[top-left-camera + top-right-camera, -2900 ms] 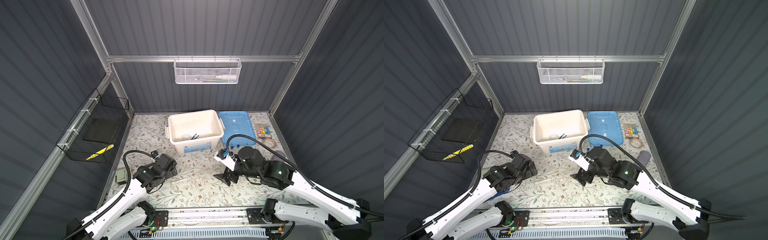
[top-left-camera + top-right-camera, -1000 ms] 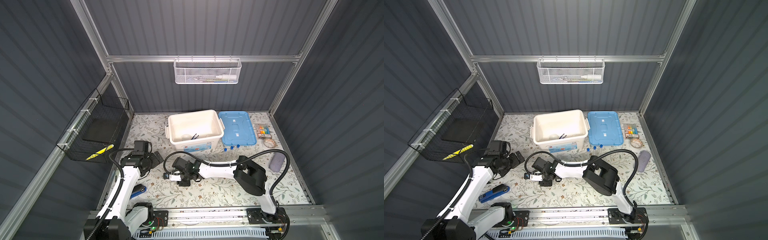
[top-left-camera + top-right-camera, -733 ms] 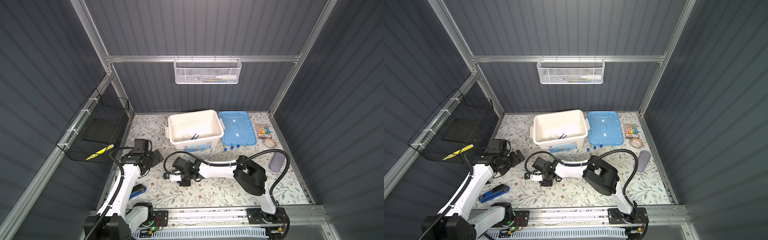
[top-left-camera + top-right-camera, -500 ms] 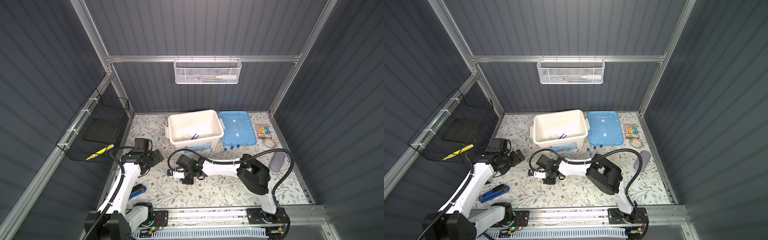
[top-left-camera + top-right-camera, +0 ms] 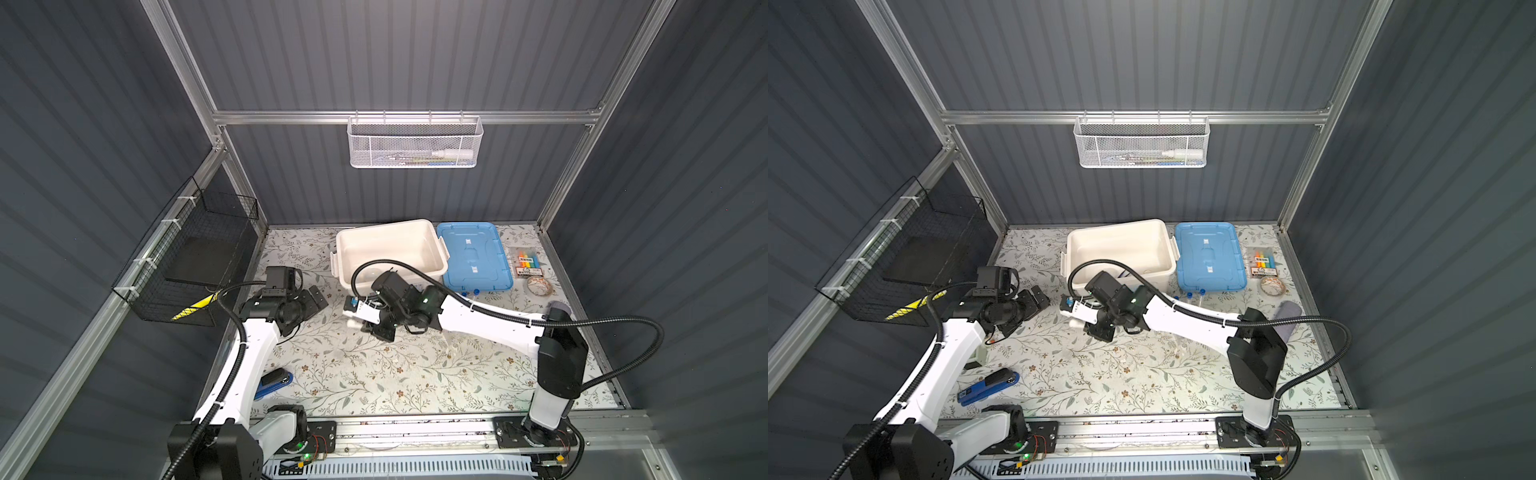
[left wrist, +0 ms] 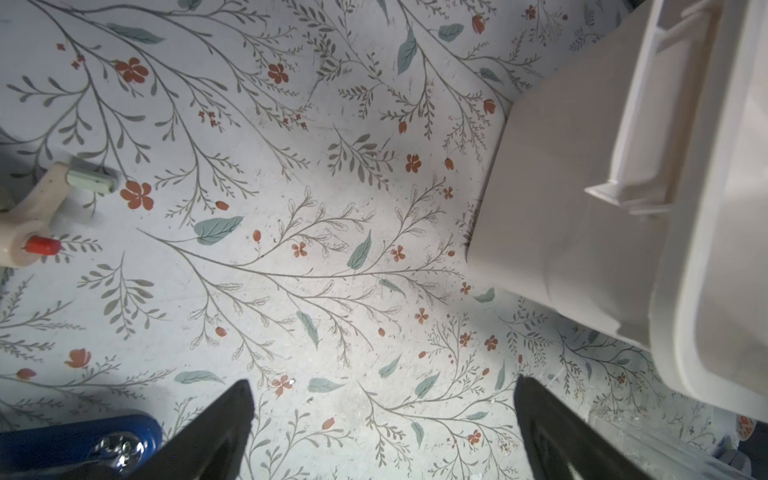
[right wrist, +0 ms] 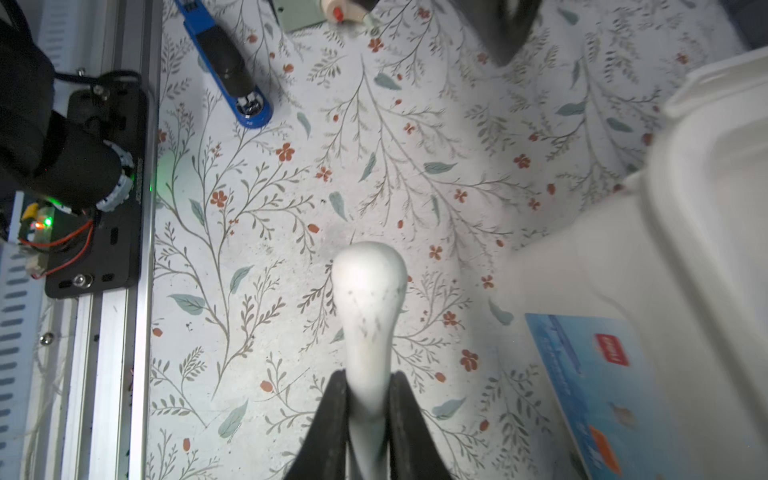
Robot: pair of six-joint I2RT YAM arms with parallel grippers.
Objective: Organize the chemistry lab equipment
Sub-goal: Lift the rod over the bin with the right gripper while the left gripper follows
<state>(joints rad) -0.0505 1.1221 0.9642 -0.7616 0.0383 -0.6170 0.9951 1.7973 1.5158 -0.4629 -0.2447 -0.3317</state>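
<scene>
**Right gripper** [image 7: 368,388]: my jaws pinch the narrow handle of the white pestle [image 7: 368,291], and its rounded head juts out past the fingertips. In both top views the pestle [image 5: 351,322] sits over the floral mat [image 5: 374,374], just near and left of the near-left corner of the white bin [image 5: 386,226]. I cannot tell whether the head touches the mat.

**Left gripper** [image 5: 312,300]: my jaws are spread wide with nothing between them. They are over bare mat, left of the pestle and apart from it. The left wrist view shows the fingers [image 6: 220,432] clear of the bin wall.

**Obstructions:** the bin's near wall stands close on the far-right of the pestle. My right arm's black cable [image 5: 384,261] loops over the bin's near rim. Dark blue tweezers [image 5: 1122,274] show partly inside the bin, behind that cable.

**Surroundings:**
- A blue lid [image 5: 473,255] lies flat just right of the bin.
- Three blue-capped test tubes [image 5: 1189,296] lie at the lid's near edge.
- A marker pack [image 5: 528,264] and a tape roll [image 5: 540,286] are at the far right.
- A grey cloth [image 5: 1287,316] lies by my right elbow.
- A blue stapler [image 5: 988,386] is at the near left, well apart from the pestle.
- A cream item with a red tip [image 6: 29,232] lies near the stapler; I cannot name it.
</scene>
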